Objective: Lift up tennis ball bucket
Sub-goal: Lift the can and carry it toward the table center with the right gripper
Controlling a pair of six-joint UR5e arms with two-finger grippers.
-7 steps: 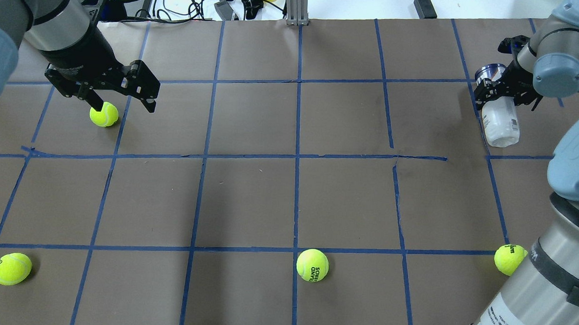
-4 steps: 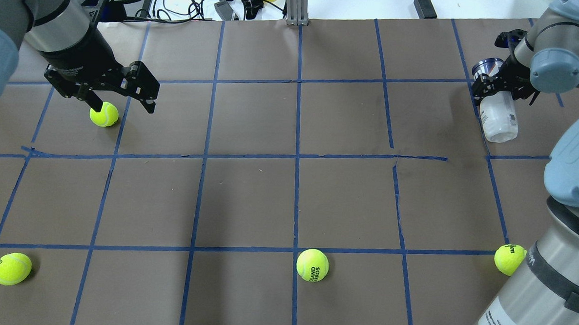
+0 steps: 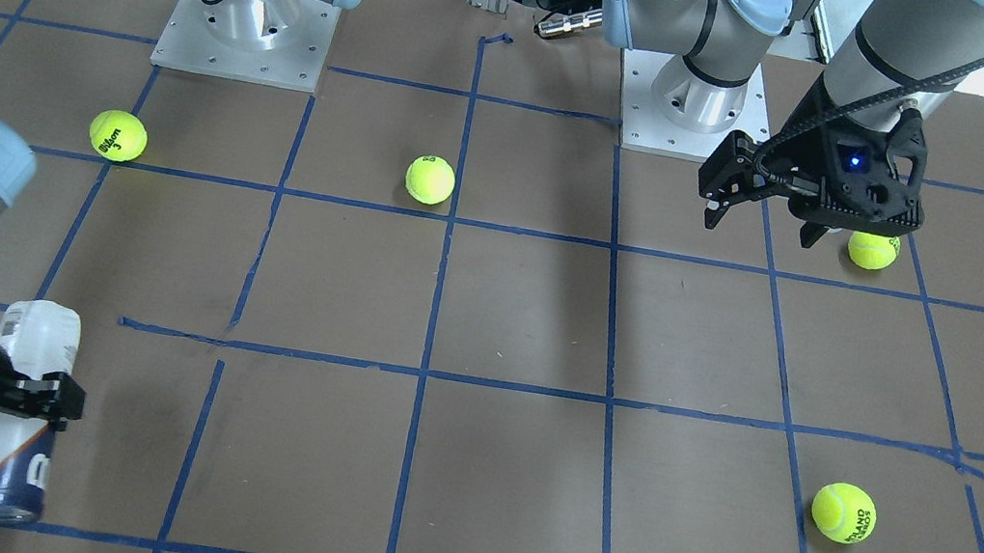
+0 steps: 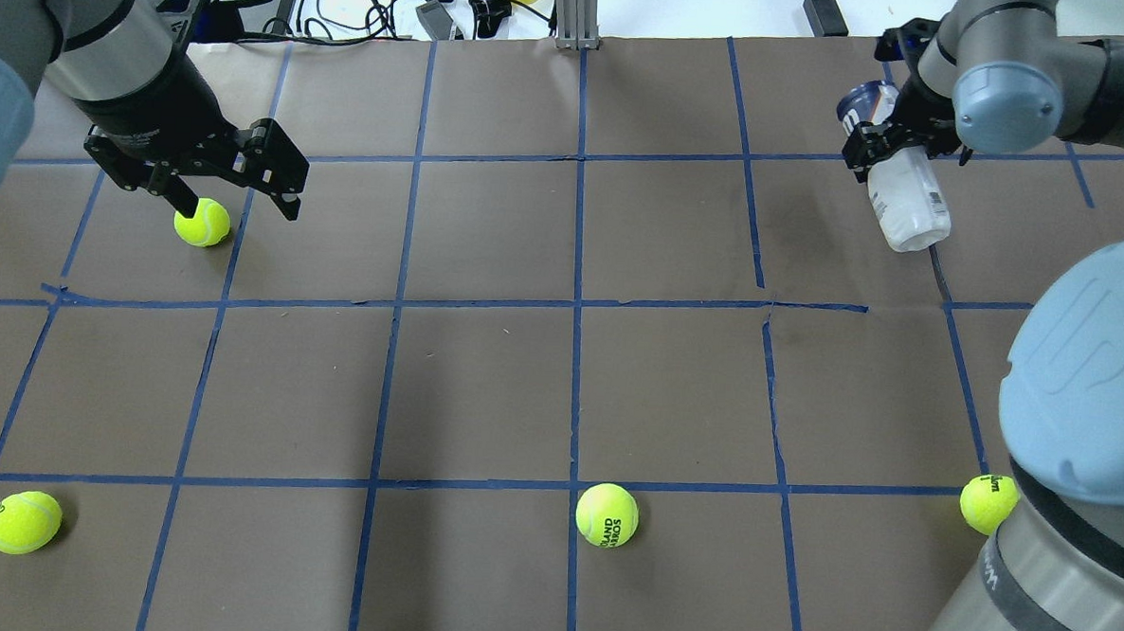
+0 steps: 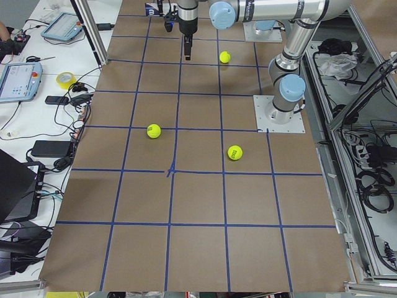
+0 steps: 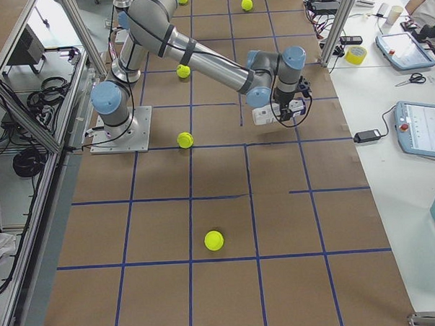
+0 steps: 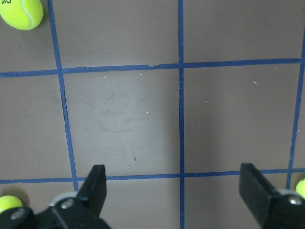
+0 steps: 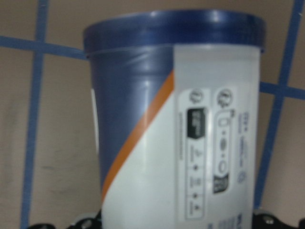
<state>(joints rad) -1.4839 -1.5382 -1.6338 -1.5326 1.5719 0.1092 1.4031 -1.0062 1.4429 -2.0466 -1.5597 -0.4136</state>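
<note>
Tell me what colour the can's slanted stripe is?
Orange, between navy and white on the can; right wrist view shows it best.

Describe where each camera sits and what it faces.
Overhead: behind the robot, looking forward and down; left gripper open, right gripper clamping the tennis ball bucket.
Front-facing: across the table, facing both bases.
Exterior left: table's left end; left arm near.
Exterior right: right end; right arm near.
Left wrist: down at table between its fingers.
Right wrist: close on the bucket.
Shared: overhead and front-facing show the bucket.
</note>
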